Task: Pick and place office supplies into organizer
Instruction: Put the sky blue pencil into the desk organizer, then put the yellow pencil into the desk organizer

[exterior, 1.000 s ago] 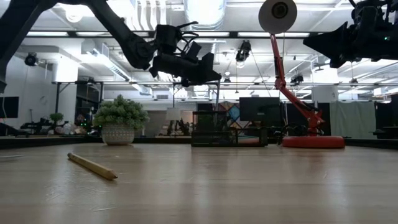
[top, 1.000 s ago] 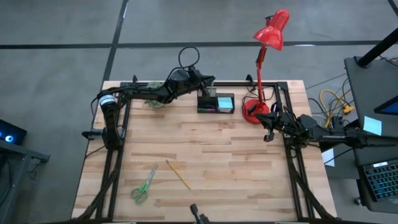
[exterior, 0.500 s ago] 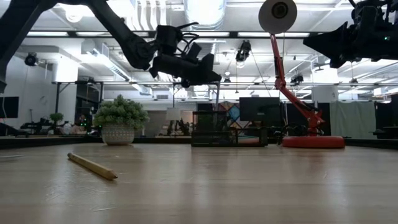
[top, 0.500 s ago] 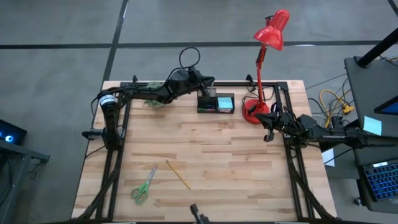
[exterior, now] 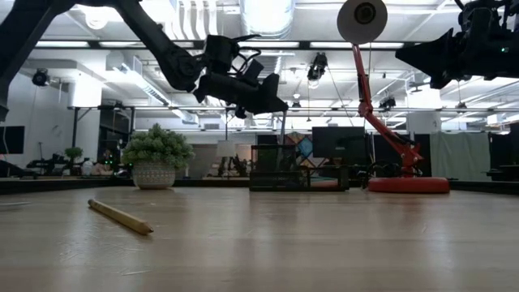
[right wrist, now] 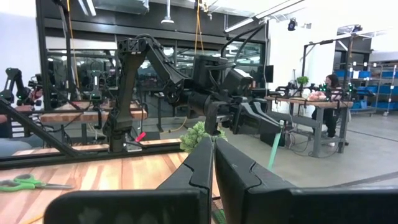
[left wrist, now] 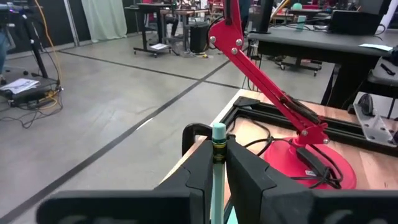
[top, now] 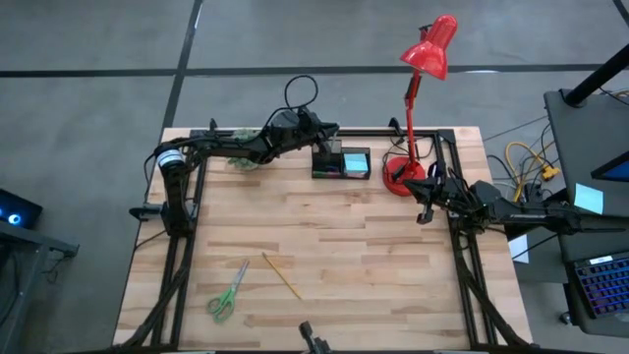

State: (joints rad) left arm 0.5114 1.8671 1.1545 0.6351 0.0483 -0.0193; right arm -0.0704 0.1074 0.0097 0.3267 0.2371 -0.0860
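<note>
The left end effector hangs above the back of the worktop, directly over the black organizer. Its two fingers are clamped on the teal pen; the left wrist view shows the pen standing between them with its cap end poking out past the fingertips. In the right wrist view the pen slants down from that end effector. Its lower end seems to reach toward the organizer — whether it is already inside a compartment cannot be told from these views.

A light-blue sticky-note square sits in the organizer's right-hand section. Just to the right of the organizer stands the red desk lamp on its round base, and to the left of it, near the back edge, the small potted plant.

The right end effector waits at the right edge of the worktop, near the lamp base, raised off the surface, its fingers pressed together with nothing between them.

Toward the front of the worktop lie the green-handled scissors and, just to the right, the yellow pencil — well apart from the organizer.
</note>
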